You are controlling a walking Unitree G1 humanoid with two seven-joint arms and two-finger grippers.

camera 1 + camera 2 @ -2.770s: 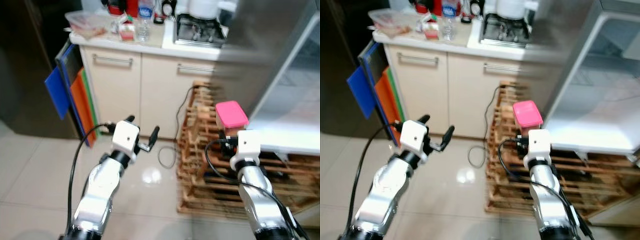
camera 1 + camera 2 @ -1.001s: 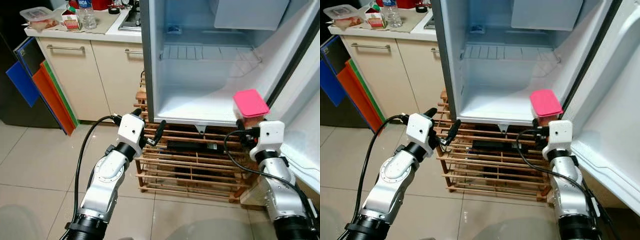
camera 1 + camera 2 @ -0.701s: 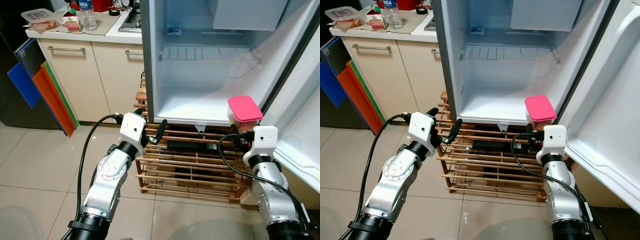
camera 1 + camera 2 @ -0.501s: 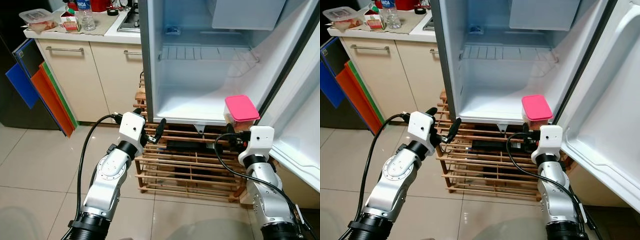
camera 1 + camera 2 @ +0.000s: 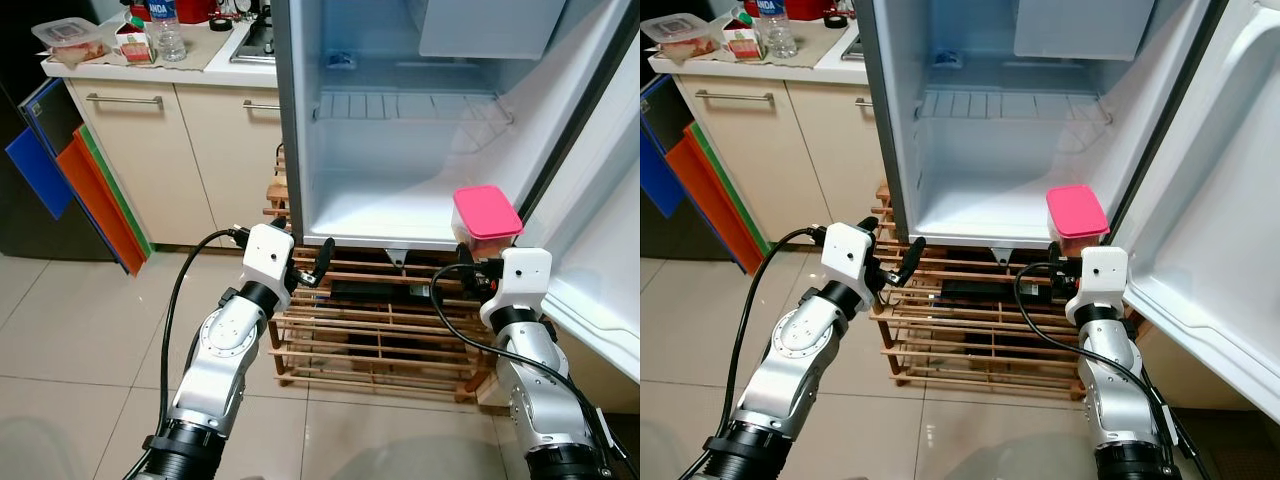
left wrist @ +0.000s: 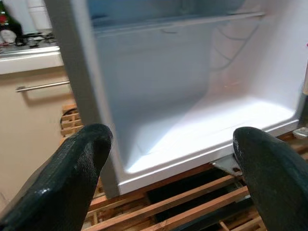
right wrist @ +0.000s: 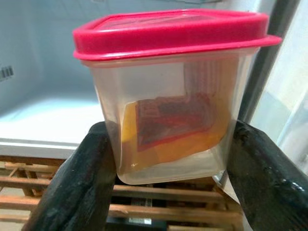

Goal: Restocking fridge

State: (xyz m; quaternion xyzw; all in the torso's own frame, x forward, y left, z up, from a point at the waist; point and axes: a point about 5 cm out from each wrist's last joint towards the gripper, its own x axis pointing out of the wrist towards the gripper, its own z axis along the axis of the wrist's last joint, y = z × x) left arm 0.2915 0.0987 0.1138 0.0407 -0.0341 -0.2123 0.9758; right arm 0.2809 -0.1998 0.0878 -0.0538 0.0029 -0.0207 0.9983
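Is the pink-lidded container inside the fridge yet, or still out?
Still out. The right gripper holds the container at the front edge of the open fridge, whose bottom floor lies bare behind it.

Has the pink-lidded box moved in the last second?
Yes. The pink-lidded box in the right hand shifted slightly right toward the open fridge door.

Container (image 7: pixel 168 110) clear plastic, pink lid; fridge (image 5: pixel 400 150) glossy white; rack (image 5: pixel 380 330) rough wood.

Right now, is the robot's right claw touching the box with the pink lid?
Touching. In the right wrist view, both black fingers of the right claw press the clear sides of the pink-lidded box.
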